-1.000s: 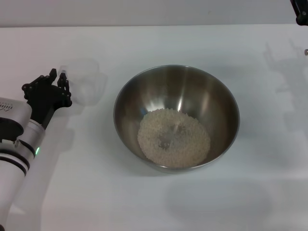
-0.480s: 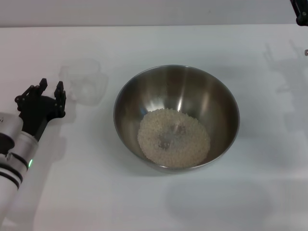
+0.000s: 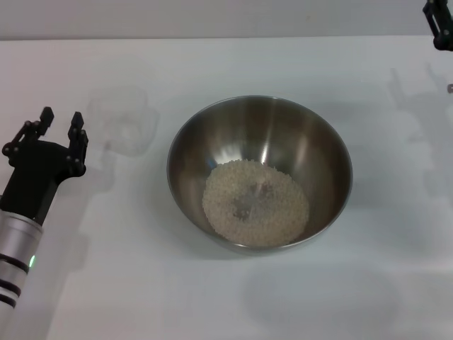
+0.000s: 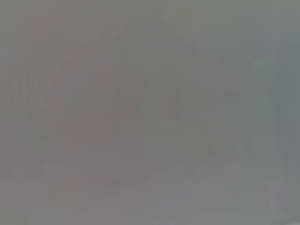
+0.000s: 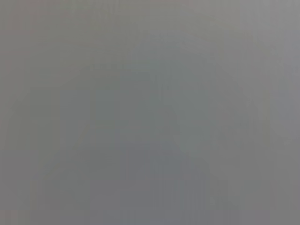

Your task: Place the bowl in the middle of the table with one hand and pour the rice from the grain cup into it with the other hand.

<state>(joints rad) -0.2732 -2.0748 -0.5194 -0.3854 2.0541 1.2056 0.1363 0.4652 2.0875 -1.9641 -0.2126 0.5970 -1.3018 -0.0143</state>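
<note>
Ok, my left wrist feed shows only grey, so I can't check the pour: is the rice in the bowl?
Observer: Yes, the rice lies in a pile at the bottom of the bowl.
Operator: Where is the grain cup?
Observer: The grain cup sits on the table, to the left of the bowl, with nothing holding it.
Operator: And the left hand?
Observer: The left hand is open, near the cup but apart from it. The right hand is starting to move at the far right edge.
</note>
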